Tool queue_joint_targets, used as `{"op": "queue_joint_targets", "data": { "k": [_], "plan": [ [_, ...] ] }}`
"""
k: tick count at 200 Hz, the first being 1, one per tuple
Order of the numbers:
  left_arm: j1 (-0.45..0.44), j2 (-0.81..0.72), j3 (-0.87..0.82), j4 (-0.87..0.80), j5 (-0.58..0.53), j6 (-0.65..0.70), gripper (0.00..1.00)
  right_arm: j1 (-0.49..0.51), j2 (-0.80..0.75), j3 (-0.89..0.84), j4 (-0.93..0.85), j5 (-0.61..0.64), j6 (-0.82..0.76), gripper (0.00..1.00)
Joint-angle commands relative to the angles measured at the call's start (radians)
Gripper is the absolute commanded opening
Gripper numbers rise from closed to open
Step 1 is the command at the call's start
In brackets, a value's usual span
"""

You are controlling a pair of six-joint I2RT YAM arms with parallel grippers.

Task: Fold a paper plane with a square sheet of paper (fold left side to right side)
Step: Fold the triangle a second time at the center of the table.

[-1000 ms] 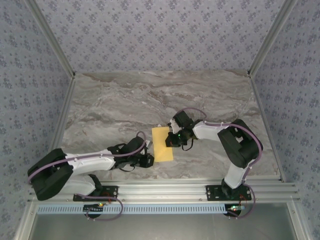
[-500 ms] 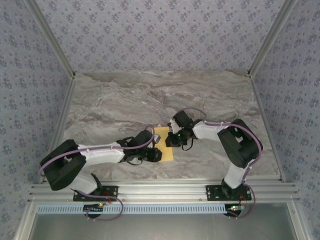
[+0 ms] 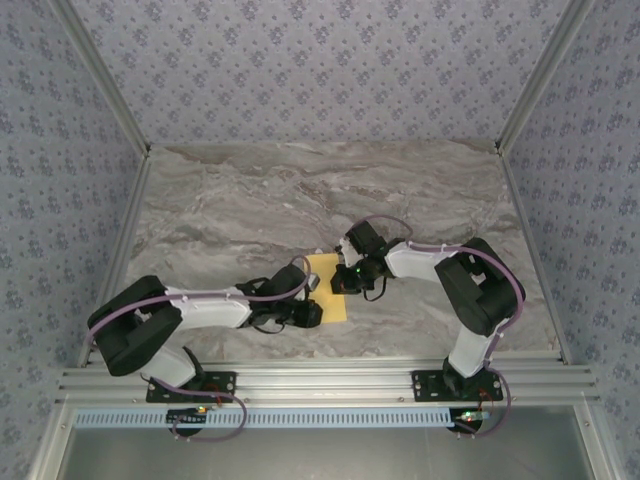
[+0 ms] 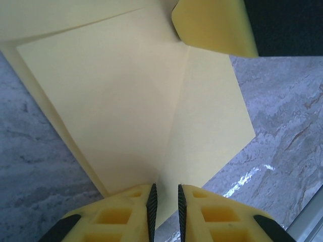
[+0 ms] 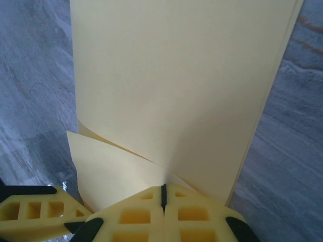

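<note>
The square sheet of paper (image 3: pixel 327 272) lies folded into a narrow yellow rectangle in the middle of the marble table. My right gripper (image 3: pixel 344 282) is shut on the paper's right edge; in the right wrist view two layers (image 5: pixel 176 75) run together into its closed jaws (image 5: pixel 163 194). My left gripper (image 3: pixel 317 311) sits over the paper's near left part. In the left wrist view its jaws (image 4: pixel 165 199) stand a narrow gap apart, with a raised crease of the paper (image 4: pixel 126 101) running into that gap. The right gripper's finger (image 4: pixel 212 25) shows at the top there.
The marble table (image 3: pixel 230 220) has bare room behind and to both sides of the paper. Aluminium rails (image 3: pixel 320 378) run along the near edge, and patterned walls close in the sides and back. A left fingertip (image 5: pixel 30 212) shows low left in the right wrist view.
My left arm has swung right, bringing its gripper from beside the paper's left edge onto the paper. The right gripper has stayed shut on the right edge.
</note>
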Motion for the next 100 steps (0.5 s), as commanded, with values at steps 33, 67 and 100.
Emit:
{"op": "queue_joint_targets", "data": {
  "k": [33,67,100],
  "plan": [
    [-0.023,-0.075,-0.065,-0.083,0.000,-0.010,0.20,0.000,0.037,0.006,-0.078,0.070,-0.019,0.03],
    [-0.017,-0.109,-0.066,-0.102,-0.016,-0.016,0.19,-0.001,0.028,0.007,-0.066,0.051,-0.017,0.04],
    [0.029,-0.189,-0.061,-0.090,0.016,-0.023,0.22,-0.002,-0.036,-0.005,0.037,-0.017,0.008,0.09]
  ]
}}
